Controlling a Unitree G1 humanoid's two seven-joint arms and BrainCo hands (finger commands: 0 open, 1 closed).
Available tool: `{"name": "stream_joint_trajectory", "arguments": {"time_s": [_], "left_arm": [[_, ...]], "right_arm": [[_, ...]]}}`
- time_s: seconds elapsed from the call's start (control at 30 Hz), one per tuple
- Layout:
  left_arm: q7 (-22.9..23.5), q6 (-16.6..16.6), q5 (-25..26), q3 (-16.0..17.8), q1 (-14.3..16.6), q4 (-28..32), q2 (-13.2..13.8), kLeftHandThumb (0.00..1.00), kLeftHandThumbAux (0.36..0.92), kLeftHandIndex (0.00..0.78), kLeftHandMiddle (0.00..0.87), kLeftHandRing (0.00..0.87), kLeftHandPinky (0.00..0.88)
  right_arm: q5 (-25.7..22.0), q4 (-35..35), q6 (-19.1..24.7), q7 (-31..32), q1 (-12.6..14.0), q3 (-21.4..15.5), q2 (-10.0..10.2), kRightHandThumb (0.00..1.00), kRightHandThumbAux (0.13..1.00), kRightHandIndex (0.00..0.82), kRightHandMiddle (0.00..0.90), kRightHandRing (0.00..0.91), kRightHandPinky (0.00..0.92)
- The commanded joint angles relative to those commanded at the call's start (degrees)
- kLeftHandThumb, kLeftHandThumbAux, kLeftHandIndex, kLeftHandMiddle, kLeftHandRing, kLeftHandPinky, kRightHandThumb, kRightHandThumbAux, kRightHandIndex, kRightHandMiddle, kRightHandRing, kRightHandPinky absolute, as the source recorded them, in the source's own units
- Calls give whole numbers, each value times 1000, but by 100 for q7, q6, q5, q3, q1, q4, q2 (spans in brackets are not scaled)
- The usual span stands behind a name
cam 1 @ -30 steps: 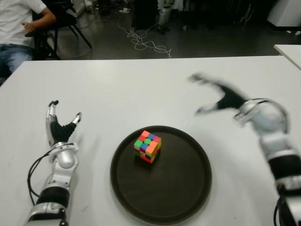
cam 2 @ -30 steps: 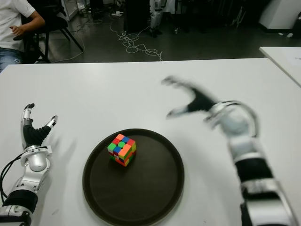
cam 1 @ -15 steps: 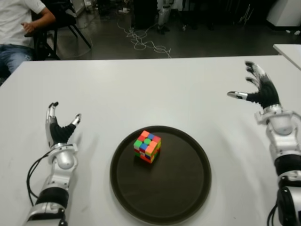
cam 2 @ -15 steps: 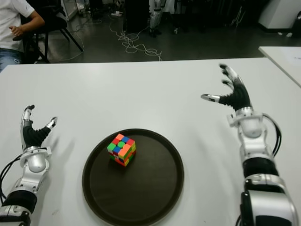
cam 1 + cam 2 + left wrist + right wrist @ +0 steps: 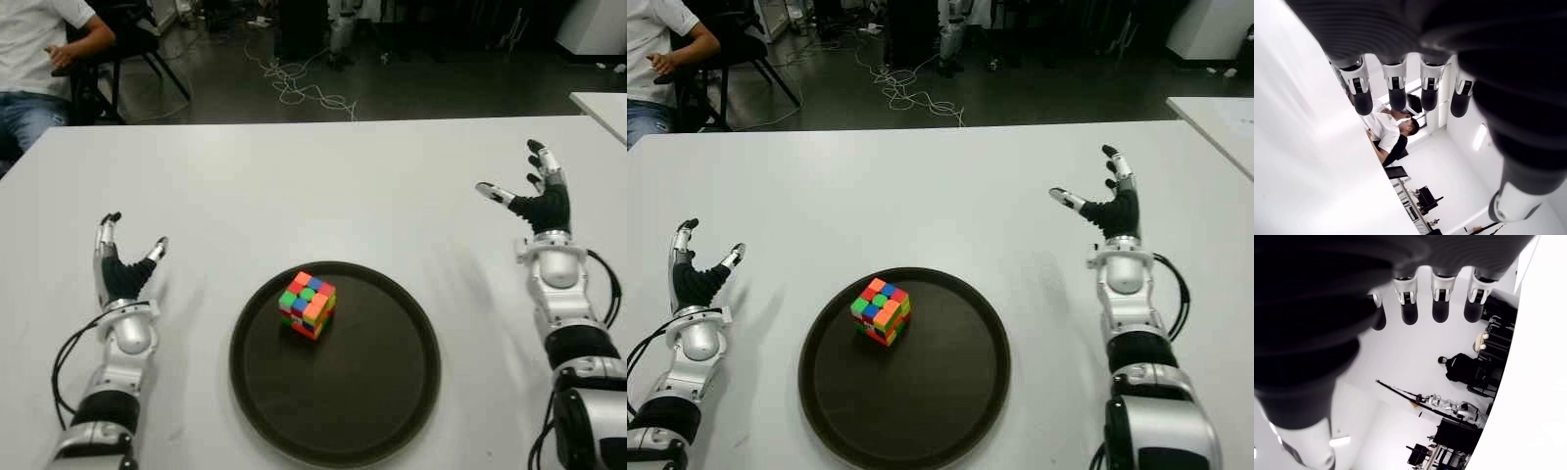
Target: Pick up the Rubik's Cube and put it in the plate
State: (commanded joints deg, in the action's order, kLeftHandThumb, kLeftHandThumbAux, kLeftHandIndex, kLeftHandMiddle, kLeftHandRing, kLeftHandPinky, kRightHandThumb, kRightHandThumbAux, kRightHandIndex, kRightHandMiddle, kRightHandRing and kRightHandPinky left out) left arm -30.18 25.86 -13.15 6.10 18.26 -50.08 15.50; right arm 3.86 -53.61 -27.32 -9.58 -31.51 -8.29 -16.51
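Observation:
The Rubik's Cube sits inside the dark round plate, left of the plate's middle, with nothing touching it. My right hand shows to the right of the plate over the white table, fingers spread and empty. My left hand shows to the left of the plate, fingers up and relaxed, also empty. Both wrist views show straight fingers holding nothing.
The white table stretches around the plate. A second white table's corner shows at the far right. A seated person is at the far left beyond the table, with cables on the dark floor.
My right hand has swung from above the plate's right side out to the right and settled there, fingers still spread. The cube and left hand have not moved.

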Motion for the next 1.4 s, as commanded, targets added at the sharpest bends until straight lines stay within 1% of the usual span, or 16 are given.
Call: {"name": "stream_joint_trajectory", "arguments": {"time_s": [0.2, 0.37, 0.47, 0.53, 0.57, 0.67, 0.73, 0.77, 0.8, 0.83, 0.9, 1.0, 1.13, 1.4], "left_arm": [[73, -9, 76, 30, 0, 28, -21, 0, 645, 9, 15, 12, 44], [141, -3, 128, 37, 3, 48, -26, 0, 646, 7, 9, 5, 41], [167, 37, 156, 48, -29, 144, -29, 0, 646, 9, 6, 3, 44], [170, 46, 157, 51, -55, 201, -31, 0, 645, 10, 4, 1, 43], [170, 45, 157, 55, -83, 251, -38, 0, 644, 11, 3, 1, 43], [178, 33, 161, 66, -156, 376, -58, 0, 642, 8, 1, 0, 38], [226, 14, 186, 79, -313, 632, -95, 0, 645, 4, 0, 0, 39], [257, -37, 187, 74, -517, 977, -142, 0, 647, 2, 0, 0, 40], [280, -83, 186, 71, -661, 1226, -176, 0, 654, 1, 0, 0, 34], [318, -169, 172, 50, -873, 1588, -228, 0, 656, 1, 0, 0, 32], [397, -320, 149, 14, -1177, 2101, -299, 0, 663, 0, 0, 0, 27], [533, -510, 120, -28, -1490, 2594, -371, 0, 673, 0, 0, 0, 13], [763, -693, 127, -55, -1679, 2932, -411, 0, 678, 0, 0, 0, 5], [1173, -934, 147, -44, -1845, 3324, -397, 0, 679, 0, 0, 0, 0]], "right_arm": [[17, -43, -184, 133, 14, 73, 53, 0, 785, 12, 1, 0, 0], [-31, -95, -409, 264, 23, 82, 104, 0, 816, 1, 0, 0, 0], [-71, -15, -659, 362, 191, 83, 165, 0, 850, 0, 0, 0, 0], [-71, 43, -768, 406, 313, 80, 153, 0, 863, 0, 0, 0, 0], [-36, 101, -846, 411, 431, 90, 117, 0, 869, 0, 0, 0, 0], [42, 239, -983, 409, 661, 117, 64, 0, 874, 0, 0, 0, 0], [162, 433, -1174, 309, 1005, 178, 122, 0, 857, 0, 0, 0, 0], [243, 617, -1271, 222, 1239, 215, 185, 0, 847, 0, 0, 0, 0], [295, 746, -1325, 163, 1390, 237, 229, 0, 833, 0, 0, 0, 0], [374, 984, -1345, 91, 1589, 270, 287, 0, 827, 0, 0, 0, 0], [498, 1377, -1313, 4, 1872, 322, 354, 0, 810, 0, 0, 0, 0], [641, 1826, -1165, -63, 2140, 399, 416, 0, 786, 0, 0, 0, 0], [724, 2053, -1026, -84, 2275, 467, 484, 0, 781, 0, 0, 0, 0], [701, 1645, -1059, -86, 2064, 483, 513, 0, 843, 0, 0, 0, 0]]}}
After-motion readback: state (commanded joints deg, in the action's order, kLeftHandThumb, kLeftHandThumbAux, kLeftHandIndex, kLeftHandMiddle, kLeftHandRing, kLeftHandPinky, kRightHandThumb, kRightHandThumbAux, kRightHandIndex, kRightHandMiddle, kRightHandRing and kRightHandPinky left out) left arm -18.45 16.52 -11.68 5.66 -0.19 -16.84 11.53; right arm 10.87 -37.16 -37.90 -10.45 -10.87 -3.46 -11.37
